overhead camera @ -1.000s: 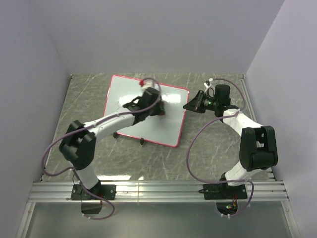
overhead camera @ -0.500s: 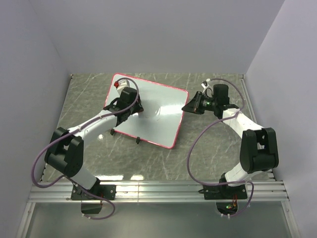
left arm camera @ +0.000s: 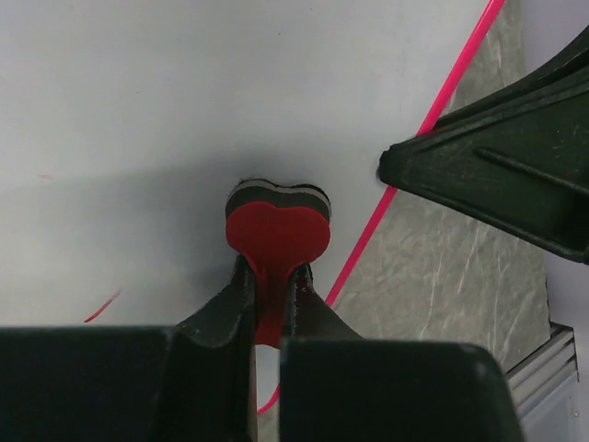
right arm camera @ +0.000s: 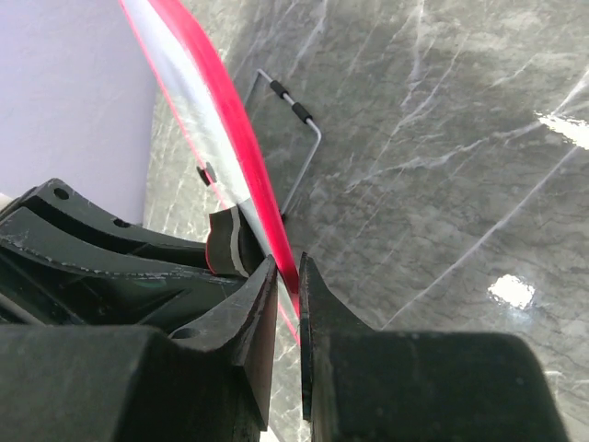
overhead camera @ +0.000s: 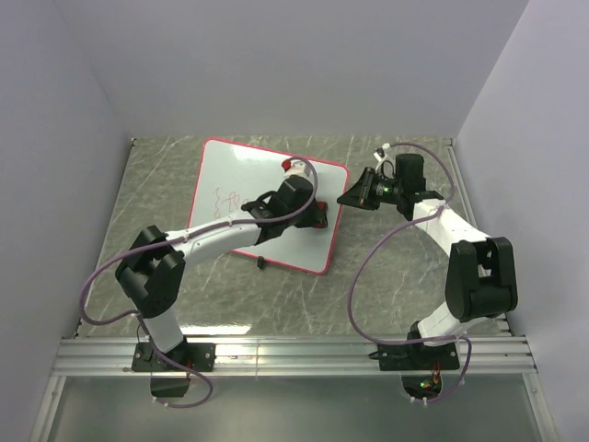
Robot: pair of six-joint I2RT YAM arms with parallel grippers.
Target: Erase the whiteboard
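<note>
Scribbles: faint red marks on the left part of the board; well apart from the eraser
Whiteboard: the whiteboard sits on the table left of centre, toward the back wall; turned a little askew; thin red frame all round; the surface around the eraser is bare white in the left wrist view, save one short red stroke low on the left
Left gripper: the left gripper is narrow, clamped on the eraser's red stem; over the board's right part
Eraser: the eraser is red and heart-shaped with a dark felt layer; felt against the white surface; just beside the right frame
Right gripper: the right gripper is pinched narrow on the board's right frame; near the left gripper
Wire leg: a bent wire leg shows beneath the board's edge
Table: grey marbled table
</note>
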